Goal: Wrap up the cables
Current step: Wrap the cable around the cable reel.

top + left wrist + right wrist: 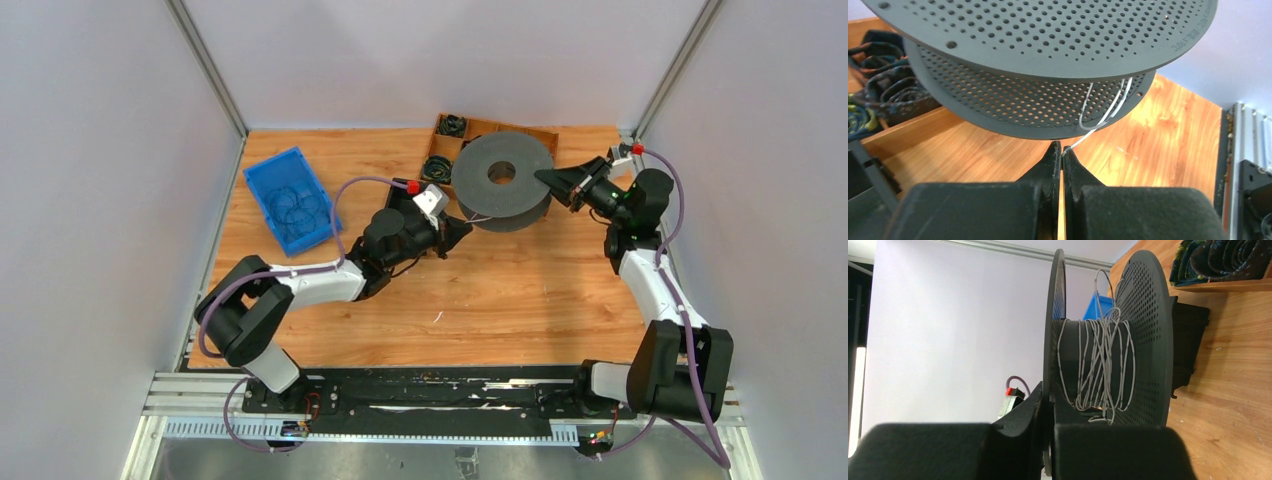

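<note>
My left gripper (1062,150) pinches the thin white cable (1103,365). My right gripper (1050,399) clamps the perforated grey plastic spool (1148,340). It looks mostly wound, though loosely.

Left wrist view: spool (1048,40) cut by top edge, hub hidden between the flanges. Wire (1104,107) runs up behind the upper flange. Its lower end vanishes between the left gripper's (1062,149) fingers.

Right wrist view: spool rim hidden where it enters the right gripper (1049,400). Bin (1103,305) mostly behind the spool. Tray (1220,287) cut by the top right corner.

Top view: wire too thin to trace. Upper flange covers the hub. Spool hides part of the far tray.
</note>
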Action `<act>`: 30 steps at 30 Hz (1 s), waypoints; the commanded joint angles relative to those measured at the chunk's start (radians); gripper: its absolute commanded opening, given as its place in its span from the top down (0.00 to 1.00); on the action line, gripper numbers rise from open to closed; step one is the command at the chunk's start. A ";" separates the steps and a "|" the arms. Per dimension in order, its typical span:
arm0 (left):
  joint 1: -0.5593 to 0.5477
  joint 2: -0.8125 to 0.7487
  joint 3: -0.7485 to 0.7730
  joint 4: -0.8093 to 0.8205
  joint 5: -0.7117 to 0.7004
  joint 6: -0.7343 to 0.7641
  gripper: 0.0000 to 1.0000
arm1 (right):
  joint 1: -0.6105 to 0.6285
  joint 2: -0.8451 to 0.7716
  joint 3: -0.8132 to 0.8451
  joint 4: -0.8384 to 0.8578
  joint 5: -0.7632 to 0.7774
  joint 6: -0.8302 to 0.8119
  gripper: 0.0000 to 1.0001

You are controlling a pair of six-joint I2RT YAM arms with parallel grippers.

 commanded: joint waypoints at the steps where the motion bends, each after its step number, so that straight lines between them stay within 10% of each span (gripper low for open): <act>1: 0.003 -0.094 0.018 -0.168 -0.077 0.158 1.00 | -0.014 -0.028 0.003 0.027 -0.016 -0.014 0.99; 30: 0.007 0.017 0.240 -0.264 -0.077 0.482 0.93 | -0.005 -0.039 -0.002 -0.012 -0.030 -0.037 0.99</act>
